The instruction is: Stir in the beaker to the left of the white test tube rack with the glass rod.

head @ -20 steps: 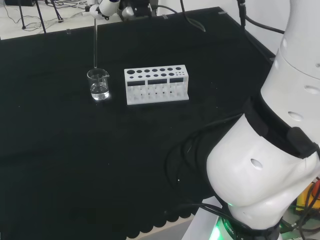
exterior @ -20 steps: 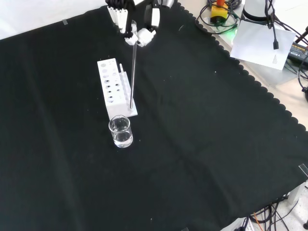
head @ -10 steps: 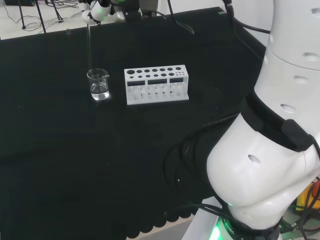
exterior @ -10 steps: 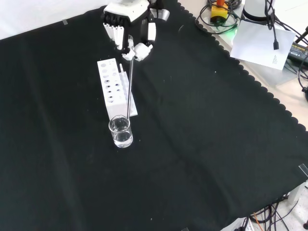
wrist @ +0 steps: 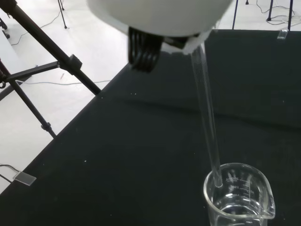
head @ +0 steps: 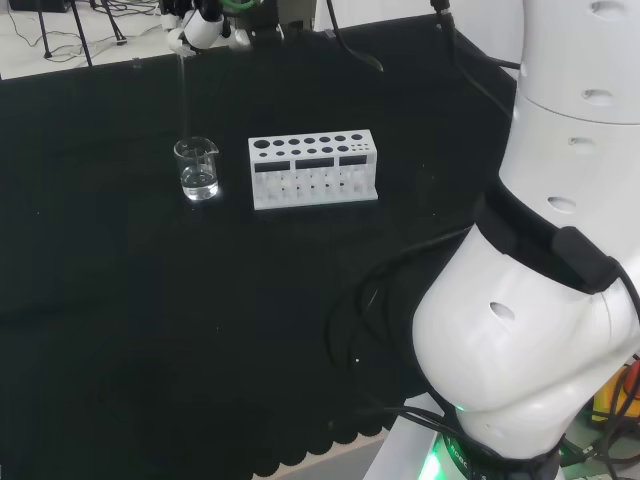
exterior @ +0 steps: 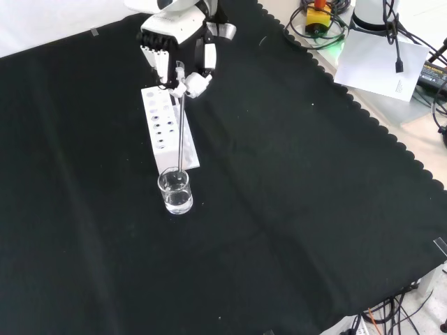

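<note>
A clear glass beaker [exterior: 174, 192] is seen standing upright on the black-clothed surface [exterior: 293, 209], with a little clear liquid in its lower part. In the head view it is placed just to the left of the white test tube rack [head: 314, 169], a small gap of cloth being left between them; in the front view the beaker is found just below the rack's near end [exterior: 167, 129].

The glass rod [exterior: 181, 132] is pinched at its upper end between the curled fingers and thumb of the robot hand [exterior: 176, 52], which is held above the rack's far end in the front view and at the top edge of the head view [head: 205, 22]. The rod is hung nearly upright, tilted slightly, and its lower tip is brought to the beaker's mouth. In the wrist view the rod [wrist: 207, 117] is shown running down from the robot hand [wrist: 155, 19] to the beaker's rim [wrist: 240, 193], where its tip is seen just inside the glass wall, on the side away from the spout. The tip has not reached the liquid.

The rack's holes are seen as dark openings along its top, and no tubes can be made out in them. The arm's large white links [head: 540, 300] are seen at the right of the head view.
</note>
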`<control>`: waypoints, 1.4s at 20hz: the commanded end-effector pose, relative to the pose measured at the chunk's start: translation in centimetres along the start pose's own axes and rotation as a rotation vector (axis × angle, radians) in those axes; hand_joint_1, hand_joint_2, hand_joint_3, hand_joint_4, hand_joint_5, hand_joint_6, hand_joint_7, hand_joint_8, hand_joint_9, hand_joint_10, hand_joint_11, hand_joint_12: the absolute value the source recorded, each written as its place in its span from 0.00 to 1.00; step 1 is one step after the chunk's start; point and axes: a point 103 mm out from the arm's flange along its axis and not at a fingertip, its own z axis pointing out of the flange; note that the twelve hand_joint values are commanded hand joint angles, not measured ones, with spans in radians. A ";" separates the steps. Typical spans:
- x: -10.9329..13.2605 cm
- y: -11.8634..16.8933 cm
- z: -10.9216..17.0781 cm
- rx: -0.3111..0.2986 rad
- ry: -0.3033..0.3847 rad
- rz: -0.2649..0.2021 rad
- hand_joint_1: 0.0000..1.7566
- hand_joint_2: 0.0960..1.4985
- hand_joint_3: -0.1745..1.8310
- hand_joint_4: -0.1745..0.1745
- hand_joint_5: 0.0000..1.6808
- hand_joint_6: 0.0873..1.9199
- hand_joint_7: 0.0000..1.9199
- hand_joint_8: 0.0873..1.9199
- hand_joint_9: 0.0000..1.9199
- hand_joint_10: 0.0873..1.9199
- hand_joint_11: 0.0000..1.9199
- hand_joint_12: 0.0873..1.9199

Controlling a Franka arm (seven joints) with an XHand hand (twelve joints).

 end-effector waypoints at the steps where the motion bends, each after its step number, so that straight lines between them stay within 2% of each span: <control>1: -1.5 0.6 1.2 0.010 0.016 0.012 0.69 0.36 0.52 0.00 0.70 0.46 0.75 0.62 0.90 0.46 0.91 0.28; 11: -2.4 1.6 5.6 0.047 0.009 0.013 0.69 0.36 0.52 0.00 0.70 0.46 0.75 0.62 0.90 0.46 0.91 0.28; 19: -1.4 2.5 7.9 0.063 0.007 -0.017 0.69 0.36 0.52 0.00 0.70 0.46 0.75 0.62 0.90 0.46 0.91 0.28; 25: -1.6 2.9 7.9 0.064 0.006 -0.012 0.69 0.36 0.52 0.00 0.70 0.46 0.75 0.62 0.90 0.46 0.91 0.28; 28: -2.7 3.2 6.9 0.055 0.005 -0.001 0.69 0.36 0.52 0.00 0.70 0.46 0.75 0.62 0.90 0.46 0.91 0.28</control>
